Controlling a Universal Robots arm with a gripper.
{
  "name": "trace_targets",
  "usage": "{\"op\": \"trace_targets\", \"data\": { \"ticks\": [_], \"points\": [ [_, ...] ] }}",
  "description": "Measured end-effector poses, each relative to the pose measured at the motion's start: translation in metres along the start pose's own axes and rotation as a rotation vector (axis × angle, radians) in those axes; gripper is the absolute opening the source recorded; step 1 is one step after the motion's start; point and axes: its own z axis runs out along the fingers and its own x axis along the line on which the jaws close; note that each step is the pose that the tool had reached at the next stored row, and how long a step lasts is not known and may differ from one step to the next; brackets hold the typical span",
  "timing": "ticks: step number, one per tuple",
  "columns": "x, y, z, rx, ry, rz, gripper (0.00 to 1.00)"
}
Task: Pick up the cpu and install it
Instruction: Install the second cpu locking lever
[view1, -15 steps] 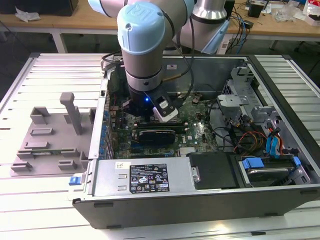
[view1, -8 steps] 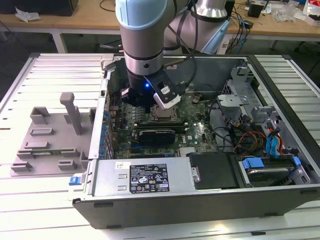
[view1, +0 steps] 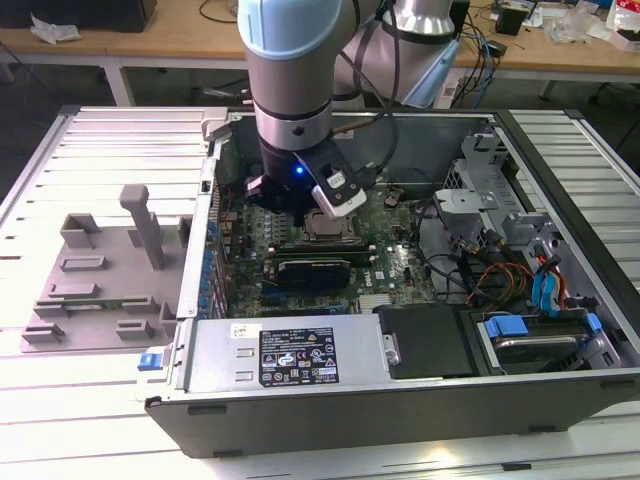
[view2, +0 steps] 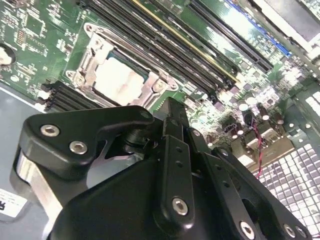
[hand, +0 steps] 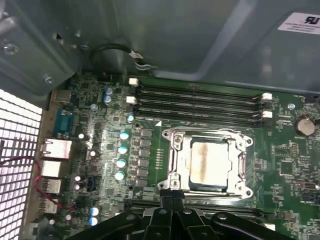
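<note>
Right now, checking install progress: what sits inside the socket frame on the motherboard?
The cpu lies flat inside the socket frame, its pale metal top showing in both wrist views. Whatever is beneath it is covered. The gripper is beside the frame, holding nothing.

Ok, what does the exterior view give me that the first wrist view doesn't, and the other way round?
Exterior view alone: the whole computer case, the arm reaching down into it, the grey fixture on the table at the exterior view's left, and the drive bays with blue tabs.

First wrist view alone: the socket frame up close with the cpu lying in it, the empty memory slots, the rear ports, and the gripper just short of the socket.

Both: the green motherboard and the socket area.
</note>
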Motion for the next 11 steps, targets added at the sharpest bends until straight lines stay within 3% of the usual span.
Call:
{"op": "trace_targets", "data": {
  "ticks": [5,11],
  "points": [
    [-0.0208,-0.0021,0.0011,0.0,0.0,0.0,0.11],
    [-0.0213,0.001,0.0017,0.0,-0.0001,0.0,0.11]
  ]
}}
